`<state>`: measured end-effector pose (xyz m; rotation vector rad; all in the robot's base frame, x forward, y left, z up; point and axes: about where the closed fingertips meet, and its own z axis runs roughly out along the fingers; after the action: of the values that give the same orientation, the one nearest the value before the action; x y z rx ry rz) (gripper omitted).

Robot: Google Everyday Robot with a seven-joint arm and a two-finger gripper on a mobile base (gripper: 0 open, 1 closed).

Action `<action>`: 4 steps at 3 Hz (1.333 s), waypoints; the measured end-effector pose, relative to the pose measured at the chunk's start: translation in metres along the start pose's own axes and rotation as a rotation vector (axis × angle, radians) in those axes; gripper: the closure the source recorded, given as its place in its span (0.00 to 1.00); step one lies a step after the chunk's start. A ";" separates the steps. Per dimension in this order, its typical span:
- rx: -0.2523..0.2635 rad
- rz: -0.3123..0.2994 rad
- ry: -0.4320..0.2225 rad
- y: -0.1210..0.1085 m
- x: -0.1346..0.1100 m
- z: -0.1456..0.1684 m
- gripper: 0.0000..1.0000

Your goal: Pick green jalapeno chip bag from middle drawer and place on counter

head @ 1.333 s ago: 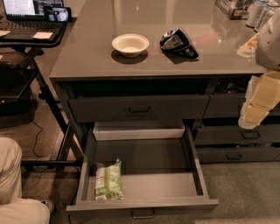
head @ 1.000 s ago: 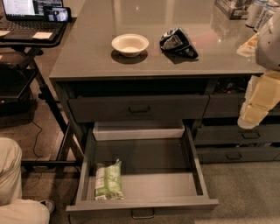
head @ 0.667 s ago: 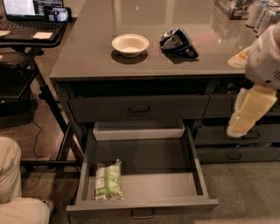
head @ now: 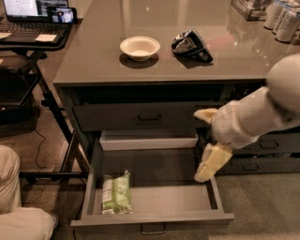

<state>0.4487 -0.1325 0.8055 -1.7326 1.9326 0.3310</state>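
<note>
The arm (head: pixel 262 115) has swung in from the right edge of view, leftward and lower. The hand (head: pixel 206 165), earlier out beside the right-hand drawers (head: pixel 274 143), now hangs over the right end of the open drawer (head: pixel 150 219), well apart from the bag (head: pixel 116 193).

The jaws hang low, below the front edge of the glossy grey-brown tabletop (head: pixel 98 61) and right of its middle. Above and behind them, its surface catches soft spots of overhead light. Just right of the jaws sit narrower drawers (head: pixel 269 144) with small handles. Well to their left stands a black laptop stand (head: pixel 28 45) carrying a lit laptop (head: pixel 28 11). A cable (head: pixel 41 140) trails over the dull brownish floor (head: pixel 262 201) beneath it.
</note>
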 end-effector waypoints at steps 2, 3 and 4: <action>0.038 -0.027 -0.036 -0.012 -0.006 0.011 0.00; -0.002 -0.075 -0.102 -0.009 -0.010 0.046 0.00; -0.051 -0.152 -0.226 -0.001 -0.020 0.115 0.00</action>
<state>0.4747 -0.0580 0.7203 -1.7794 1.6363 0.5009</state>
